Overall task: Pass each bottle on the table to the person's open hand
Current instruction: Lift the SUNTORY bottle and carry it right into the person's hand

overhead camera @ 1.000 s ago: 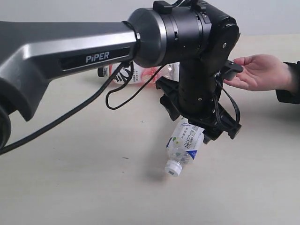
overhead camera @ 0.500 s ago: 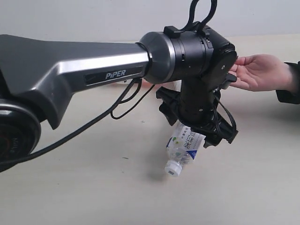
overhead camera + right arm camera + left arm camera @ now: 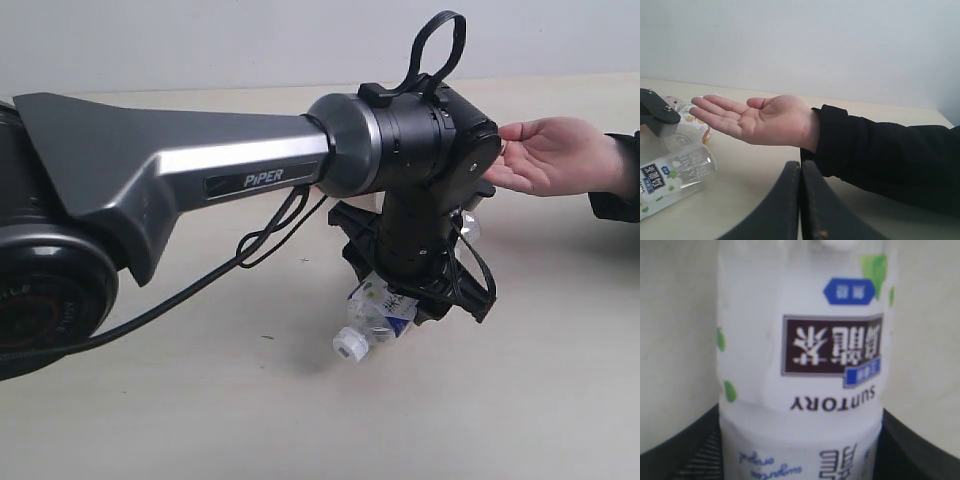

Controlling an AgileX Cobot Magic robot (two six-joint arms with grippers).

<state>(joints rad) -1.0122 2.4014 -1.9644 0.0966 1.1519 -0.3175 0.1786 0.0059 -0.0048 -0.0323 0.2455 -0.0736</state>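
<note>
On the table (image 3: 200, 420) lies a clear bottle (image 3: 378, 312) with a white cap and a white label with green spots. My left gripper (image 3: 410, 300) reaches down over it, shut on its body. In the left wrist view the bottle (image 3: 800, 340) fills the picture, with a black finger (image 3: 685, 455) pressed against each side. The person's open hand (image 3: 550, 155) waits palm up at the right, behind the left arm. My right gripper (image 3: 801, 200) is shut and empty, pointing at the hand (image 3: 760, 120) and its black sleeve. The right gripper is out of the exterior view.
The large left arm (image 3: 200, 170) crosses the scene from the left and hides the table behind it. In the right wrist view two bottles lie under the hand's fingertips: the clear one in my left gripper (image 3: 670, 177) and one with an orange-pink label (image 3: 690, 131).
The left arm has sunk lower over the bottle and its jaws have narrowed onto it. The bottle's cap end has shifted left. Hand and right gripper are unmoved.
</note>
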